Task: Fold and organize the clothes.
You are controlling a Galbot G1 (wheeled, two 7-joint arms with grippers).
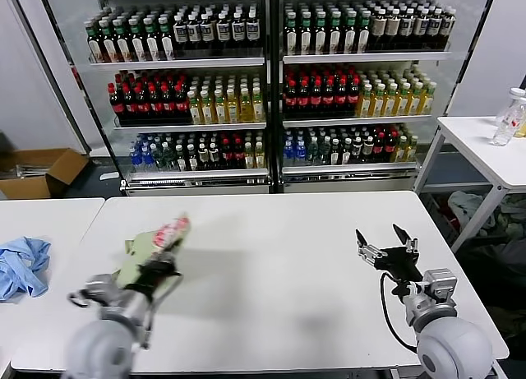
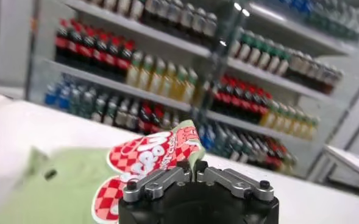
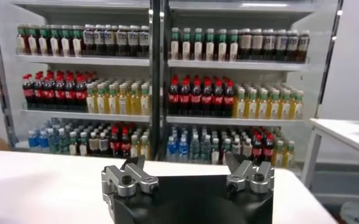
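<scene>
The left gripper (image 1: pixel 159 268) hung low over the table's (image 1: pixel 271 256) left side, clenched on the shirt (image 1: pixel 152 247) — partly folded green cloth, its pink-and-white check uppermost. The right gripper (image 1: pixel 386 246) hovered at the right, fingers spread. Behind stood a drinks cooler (image 1: pixel 267 83).

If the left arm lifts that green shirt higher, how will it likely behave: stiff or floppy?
Probably floppy: the shirt drapes from the left gripper, which is shut on it. Likely light, since one pinch holds it. The right gripper hangs open and idle.
</scene>
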